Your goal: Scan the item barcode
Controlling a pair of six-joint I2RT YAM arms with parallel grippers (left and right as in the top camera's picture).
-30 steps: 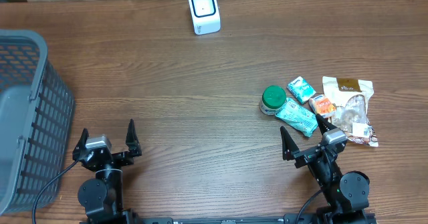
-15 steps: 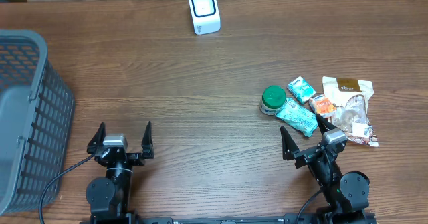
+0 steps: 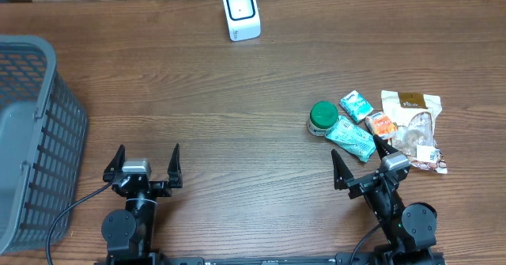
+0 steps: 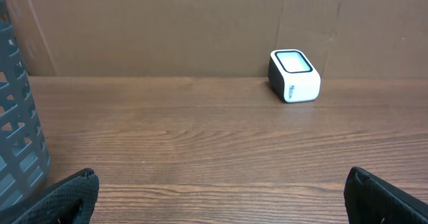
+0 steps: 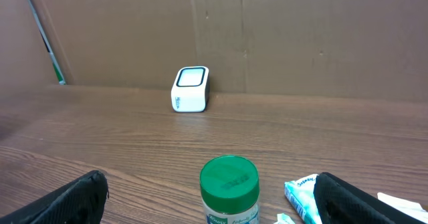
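A white barcode scanner (image 3: 241, 13) stands at the far edge of the table; it also shows in the left wrist view (image 4: 294, 75) and the right wrist view (image 5: 190, 89). The items lie in a cluster at the right: a green-lidded jar (image 3: 322, 118), two teal packets (image 3: 351, 138), an orange packet (image 3: 383, 125) and a clear bag with a brown label (image 3: 413, 126). My right gripper (image 3: 357, 153) is open just in front of the cluster, with the jar (image 5: 229, 189) ahead between its fingers, apart from them. My left gripper (image 3: 148, 151) is open over bare wood, holding nothing.
A grey plastic basket (image 3: 32, 138) stands at the left edge, and its wall shows close by in the left wrist view (image 4: 17, 137). A brown cardboard wall rises behind the scanner.
The left arm swung a little to the right and squared up toward the scanner, then stopped. The right arm and the items have not moved.
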